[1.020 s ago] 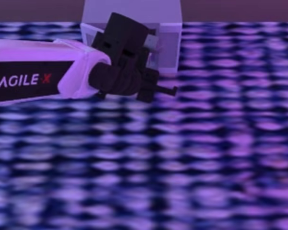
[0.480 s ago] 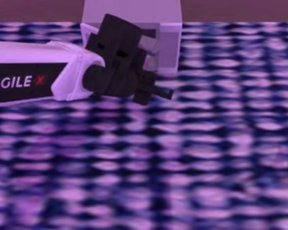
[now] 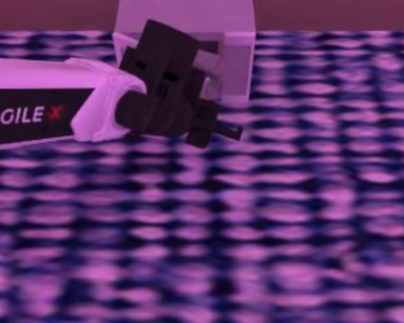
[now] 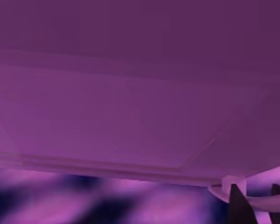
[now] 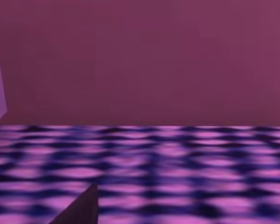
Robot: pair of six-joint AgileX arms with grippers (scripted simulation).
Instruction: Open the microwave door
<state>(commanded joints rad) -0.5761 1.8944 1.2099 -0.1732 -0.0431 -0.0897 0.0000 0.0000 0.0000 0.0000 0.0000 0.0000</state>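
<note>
At the table's (image 3: 289, 222) far edge, left of centre, sits the microwave (image 3: 185, 17). Left arm (image 3: 47, 101) reaches in from the left, its gripper (image 3: 215, 101) right at the microwave door (image 3: 232, 67) near the handle; can't tell whether the jaws are apart or clamped. Right arm out of the top view.

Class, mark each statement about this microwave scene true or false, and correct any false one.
1. The microwave stands at the table's far edge. True.
2. The left gripper is at the microwave's front. True.
3. The right arm reaches across the middle of the table in the top view. False: the right arm does not show there at all.
4. A plate lies on the table in front of the microwave. False: only the left arm is there.
5. The left arm comes in from the top view's left. True.
</note>
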